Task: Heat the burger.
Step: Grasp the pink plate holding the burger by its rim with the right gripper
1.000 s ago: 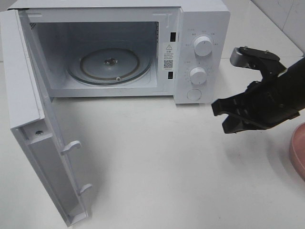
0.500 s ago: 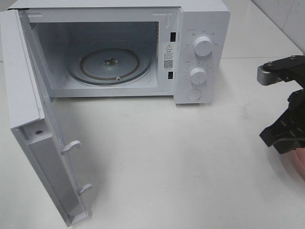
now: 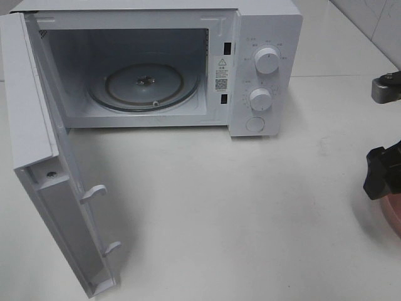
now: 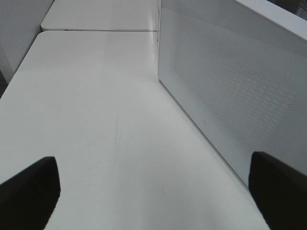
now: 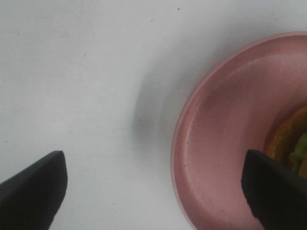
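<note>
My right gripper [image 5: 153, 191] jaws wide, empty, over pink plate [image 5: 216, 143] rim at 4 o'clock of table [image 3: 219, 207]; burger [image 5: 288, 136] sits on plate. My left gripper [image 4: 153, 191] wide, empty, near microwave [image 4: 230, 86] side

One microwave [image 3: 263, 25]; two knobs [image 3: 267, 61] [image 3: 260, 98]; one pink plate [image 5: 216, 143]; one burger [image 5: 288, 139]; two end effectors [image 4: 152, 160] [image 5: 153, 155]

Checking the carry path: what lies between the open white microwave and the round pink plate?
Only bare white tabletop between white microwave and pink plate, shown in the exterior high view.
</note>
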